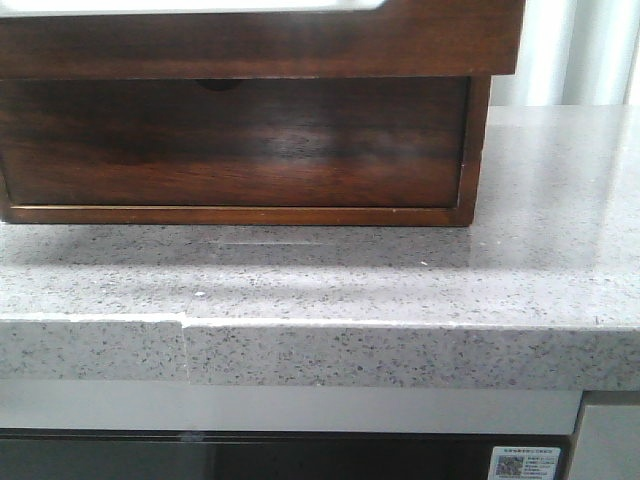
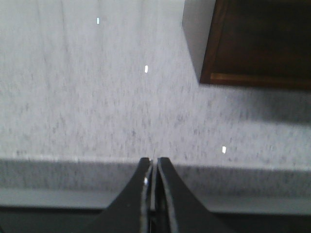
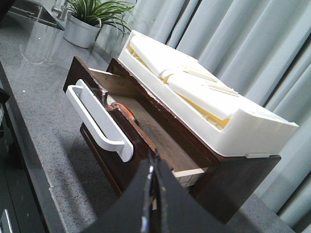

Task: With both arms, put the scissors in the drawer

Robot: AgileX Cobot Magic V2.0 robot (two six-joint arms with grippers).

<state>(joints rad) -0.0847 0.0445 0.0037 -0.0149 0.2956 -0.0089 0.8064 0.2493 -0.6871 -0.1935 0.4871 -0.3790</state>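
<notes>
The drawer (image 3: pixel 160 136) stands pulled out of the dark wooden box (image 3: pixel 243 179), with a white handle (image 3: pixel 99 119) on its front panel. Inside it, near the front, lie the scissors (image 3: pixel 120 108), showing grey and orange. In the front view the drawer front (image 1: pixel 260 40) juts out over the box (image 1: pixel 240 150), white along its top edge. My right gripper (image 3: pixel 154 158) is shut and empty, hanging a little in front of the open drawer. My left gripper (image 2: pixel 154 160) is shut and empty over the counter's front edge, apart from the box corner (image 2: pixel 262 43).
A white tray (image 3: pixel 194 87) of pale parts sits on the box. A lower drawer front with a finger notch (image 1: pixel 218 84) is closed. A potted plant (image 3: pixel 82 29) and a clear glass container (image 3: pixel 41 41) stand further along the speckled counter (image 1: pixel 540 260).
</notes>
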